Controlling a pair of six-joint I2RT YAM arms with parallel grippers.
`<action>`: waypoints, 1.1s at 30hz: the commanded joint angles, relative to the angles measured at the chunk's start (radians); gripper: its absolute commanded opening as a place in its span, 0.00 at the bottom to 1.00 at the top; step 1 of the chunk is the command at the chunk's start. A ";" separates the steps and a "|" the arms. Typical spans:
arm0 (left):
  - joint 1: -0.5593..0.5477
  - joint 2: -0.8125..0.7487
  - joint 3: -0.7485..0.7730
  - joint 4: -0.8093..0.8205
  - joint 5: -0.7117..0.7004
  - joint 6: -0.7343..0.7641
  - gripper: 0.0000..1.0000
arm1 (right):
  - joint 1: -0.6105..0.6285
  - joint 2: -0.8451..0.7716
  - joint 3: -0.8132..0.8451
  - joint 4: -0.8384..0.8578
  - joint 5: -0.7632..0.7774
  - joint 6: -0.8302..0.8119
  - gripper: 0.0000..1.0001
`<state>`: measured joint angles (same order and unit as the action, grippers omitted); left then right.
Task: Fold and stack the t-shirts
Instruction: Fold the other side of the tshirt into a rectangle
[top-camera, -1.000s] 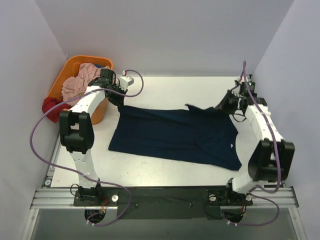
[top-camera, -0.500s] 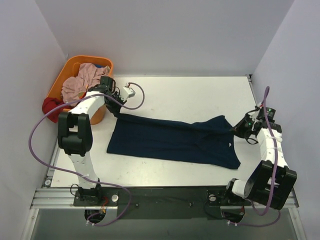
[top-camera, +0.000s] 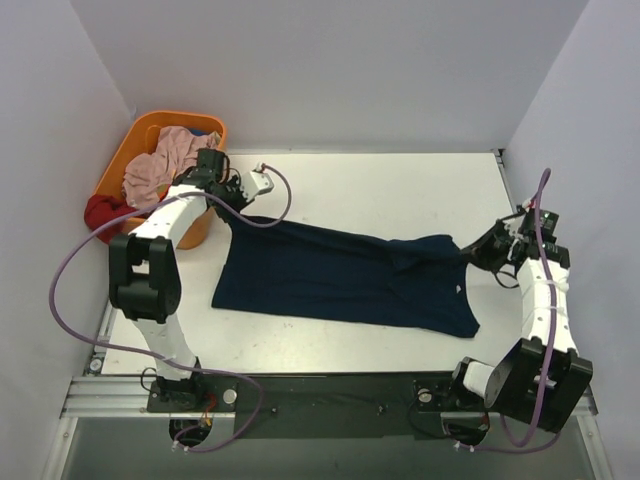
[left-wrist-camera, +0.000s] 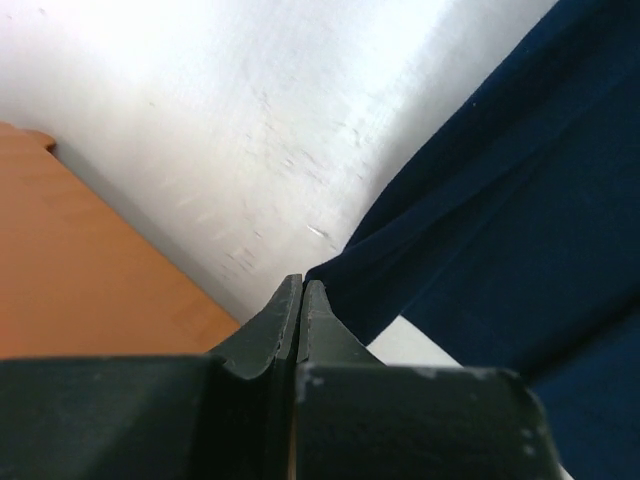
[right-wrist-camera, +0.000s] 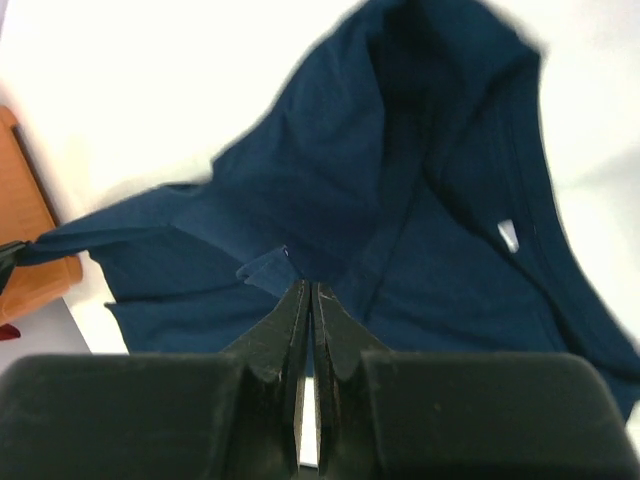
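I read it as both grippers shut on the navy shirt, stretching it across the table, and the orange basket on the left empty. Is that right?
Not quite: the orange basket is not empty. The top view shows a pink shirt bunched inside it and a red shirt hanging at its side. The rest stands: the left gripper and right gripper are shut on the navy shirt, stretching it across the table.

Four shirts: one navy shirt (top-camera: 340, 285), one pink shirt (top-camera: 160, 165), one red shirt (top-camera: 100, 212), one blue shirt. One basket (top-camera: 150, 122). One worktop (top-camera: 380, 190). Two arms: left arm (top-camera: 172, 212), right arm (top-camera: 540, 300).
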<state>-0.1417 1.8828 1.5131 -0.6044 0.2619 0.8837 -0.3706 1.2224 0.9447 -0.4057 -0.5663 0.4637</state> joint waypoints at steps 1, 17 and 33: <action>0.013 -0.094 -0.088 -0.031 0.020 0.093 0.00 | -0.017 -0.086 -0.102 -0.128 0.017 -0.005 0.00; -0.005 -0.077 -0.012 -0.661 0.030 0.541 0.50 | -0.021 0.012 -0.173 -0.104 0.042 -0.068 0.00; -0.065 -0.021 -0.117 -0.380 -0.073 0.520 0.50 | -0.022 0.015 -0.170 -0.096 0.031 -0.074 0.00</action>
<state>-0.2081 1.8324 1.3804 -1.0737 0.1940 1.3773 -0.3958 1.2346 0.7483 -0.4896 -0.5217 0.4084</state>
